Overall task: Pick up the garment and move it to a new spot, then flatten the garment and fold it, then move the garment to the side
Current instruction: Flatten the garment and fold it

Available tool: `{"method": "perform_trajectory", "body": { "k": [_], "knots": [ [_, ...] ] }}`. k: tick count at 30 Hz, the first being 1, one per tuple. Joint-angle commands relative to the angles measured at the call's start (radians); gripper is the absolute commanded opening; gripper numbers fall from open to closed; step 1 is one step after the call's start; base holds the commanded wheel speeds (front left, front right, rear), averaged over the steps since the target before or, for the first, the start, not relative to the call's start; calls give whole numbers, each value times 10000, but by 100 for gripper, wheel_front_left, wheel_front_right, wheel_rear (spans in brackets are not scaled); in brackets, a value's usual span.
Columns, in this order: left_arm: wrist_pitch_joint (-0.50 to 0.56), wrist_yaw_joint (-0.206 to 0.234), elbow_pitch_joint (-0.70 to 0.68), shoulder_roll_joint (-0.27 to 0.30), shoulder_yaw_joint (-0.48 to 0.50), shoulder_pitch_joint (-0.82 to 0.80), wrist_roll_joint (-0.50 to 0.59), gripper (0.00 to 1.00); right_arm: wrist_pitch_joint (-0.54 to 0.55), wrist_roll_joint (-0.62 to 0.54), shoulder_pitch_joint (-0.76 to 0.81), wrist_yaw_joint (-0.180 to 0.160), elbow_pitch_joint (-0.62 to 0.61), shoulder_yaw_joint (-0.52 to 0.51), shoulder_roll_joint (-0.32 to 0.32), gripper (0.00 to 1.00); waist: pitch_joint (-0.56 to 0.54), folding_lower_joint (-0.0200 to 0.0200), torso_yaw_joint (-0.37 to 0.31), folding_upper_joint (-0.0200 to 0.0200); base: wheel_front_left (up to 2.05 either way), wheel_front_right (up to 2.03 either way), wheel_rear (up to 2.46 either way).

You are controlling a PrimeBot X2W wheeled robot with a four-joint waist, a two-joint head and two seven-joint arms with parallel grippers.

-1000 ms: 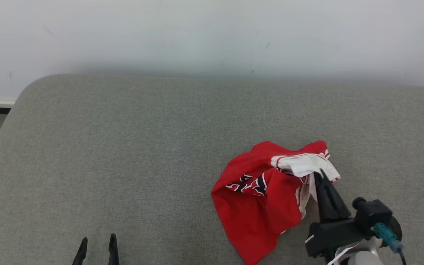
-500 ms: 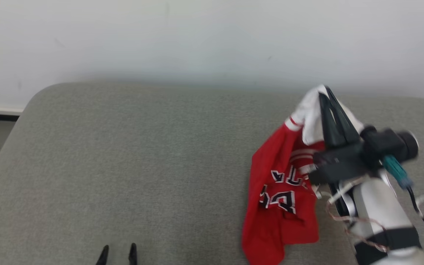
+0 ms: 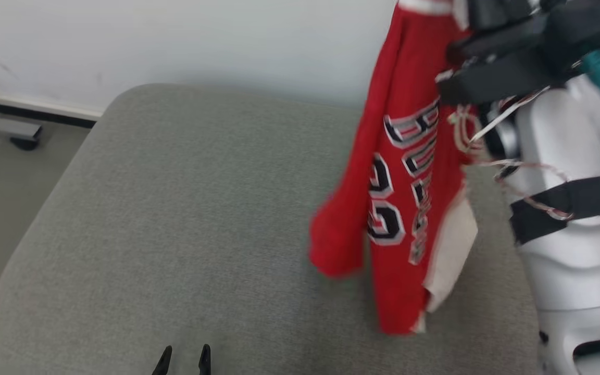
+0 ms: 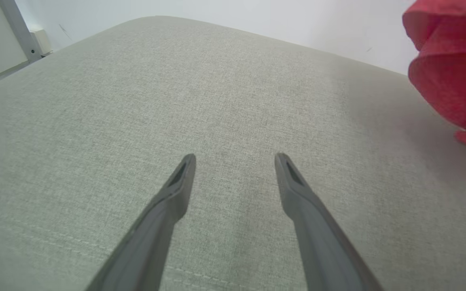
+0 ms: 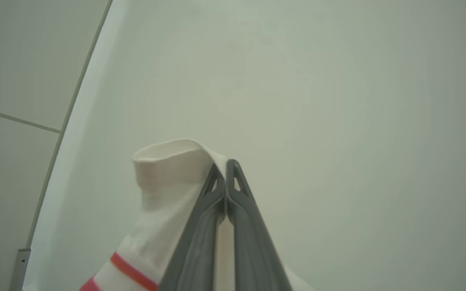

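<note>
— Grey fabric, this cushion. Where is the garment?
— It hangs over the cushion's right part, red with dark letters. Perhaps its hem touches; the blur hides it.
— And the claws?
— The right gripper pinches its white edge. The left gripper stands wide, holding nothing.
</note>
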Motion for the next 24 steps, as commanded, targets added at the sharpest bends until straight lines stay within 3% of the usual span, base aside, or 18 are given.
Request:
{"method": "perform_trajectory", "body": {
  "k": [1,10,18,24],
  "knots": [
    [-31,54,8,-12,4,-5,-86,100,2,-63,-60,-27,-7,-164,-22,0,63,-1,294,0,0,0,0],
    [-31,66,29,-10,-68,32,-199,100,1,-600,827,-27,1432,-560,-600,0,153,-1,-111,0,0,0,0],
    [-31,6,74,-11,-66,-167,-23,100,2,-344,2064,-28,1427,-1063,-932,0,266,-1,-663,0,0,0,0],
    [-31,-60,55,-11,-191,-292,-50,100,2,-539,2567,-28,2144,-1368,-1179,0,343,-1,-834,0,0,0,0]
  ]
}}
